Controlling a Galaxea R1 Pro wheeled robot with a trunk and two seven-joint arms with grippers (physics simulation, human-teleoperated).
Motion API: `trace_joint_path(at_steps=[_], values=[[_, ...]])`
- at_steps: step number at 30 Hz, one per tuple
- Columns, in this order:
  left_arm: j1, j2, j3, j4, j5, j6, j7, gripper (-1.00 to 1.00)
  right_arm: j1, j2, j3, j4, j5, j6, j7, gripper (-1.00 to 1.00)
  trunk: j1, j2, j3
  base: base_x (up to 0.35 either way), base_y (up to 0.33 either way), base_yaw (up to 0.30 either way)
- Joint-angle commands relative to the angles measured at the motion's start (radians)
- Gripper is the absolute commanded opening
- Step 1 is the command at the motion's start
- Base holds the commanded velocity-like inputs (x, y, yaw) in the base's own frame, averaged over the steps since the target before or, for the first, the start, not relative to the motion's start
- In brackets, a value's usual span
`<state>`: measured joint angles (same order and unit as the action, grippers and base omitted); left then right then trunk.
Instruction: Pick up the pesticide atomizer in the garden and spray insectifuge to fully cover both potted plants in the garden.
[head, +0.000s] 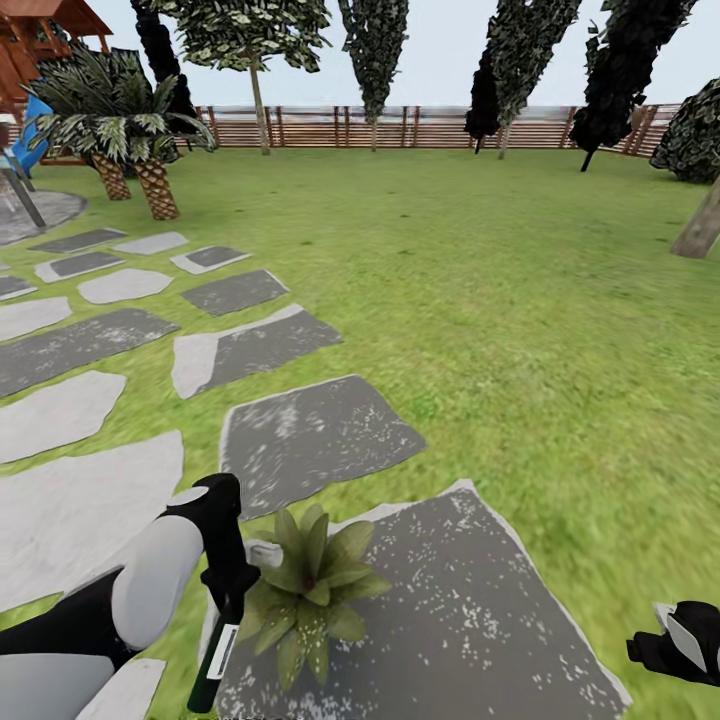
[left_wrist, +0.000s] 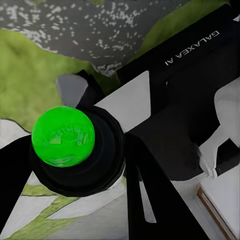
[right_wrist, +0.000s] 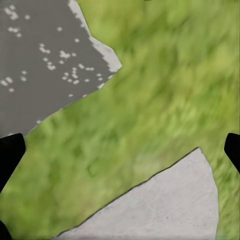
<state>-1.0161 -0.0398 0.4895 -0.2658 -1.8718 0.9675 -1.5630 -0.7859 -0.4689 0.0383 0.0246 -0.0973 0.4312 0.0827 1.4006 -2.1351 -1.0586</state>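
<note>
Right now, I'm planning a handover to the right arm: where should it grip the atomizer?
Probably the labelled middle of the pesticide atomizer, just below the left gripper holding its upper end. The slim bottle hangs nearly upright, so come in level from the robot's right, jaws across its width, above the potted plant.

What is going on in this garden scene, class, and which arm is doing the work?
The robot stands on a lawn with grey stone slabs. Its left gripper holds a slim dark-green spray bottle with a white label, right beside a small potted plant that sits on a slab. The bottle hangs down at the plant's side. The right gripper is low at the robot's right, open and holding nothing, over grass and stone. A wooden fence runs along the back.
</note>
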Motion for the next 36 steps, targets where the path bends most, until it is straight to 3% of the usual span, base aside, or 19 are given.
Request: trace_joint_path(at_steps=[1, 9, 20, 27, 36], values=[[0.000, -0.002, 0.006, -0.004, -0.010, 0.010, -0.008, -1.00, -0.001, 0.000, 0.004, 0.002, -0.010, 0.001, 0.002, 1.00, 0.000, 0.000, -0.002, 0.000, 0.000, 0.188], [0.000, -0.009, 0.006, -0.007, -0.010, 0.010, -0.008, -1.00, -0.001, -0.001, 0.005, 0.002, -0.010, 0.001, 0.002, 1.00, 0.000, 0.000, -0.005, 0.014, 0.000, 0.111], [0.000, -0.020, 0.006, -0.007, -0.010, 0.011, -0.008, -1.00, -0.001, 0.000, 0.005, 0.002, -0.010, 0.001, 0.002, 1.00, 0.000, 0.000, -0.005, 0.241, 0.000, 0.003], [0.000, -0.029, 0.006, -0.007, -0.010, 0.011, -0.008, -1.00, -0.001, 0.000, 0.005, 0.002, -0.010, 0.001, 0.002, 1.00, 0.000, 0.000, -0.007, 0.015, 0.000, 0.201], [0.000, -0.028, -0.053, -0.014, -0.010, 0.011, -0.008, -1.00, -0.001, -0.001, 0.004, 0.002, -0.010, 0.001, 0.002, 1.00, 0.000, 0.000, -0.008, 0.000, 0.000, 0.022]])
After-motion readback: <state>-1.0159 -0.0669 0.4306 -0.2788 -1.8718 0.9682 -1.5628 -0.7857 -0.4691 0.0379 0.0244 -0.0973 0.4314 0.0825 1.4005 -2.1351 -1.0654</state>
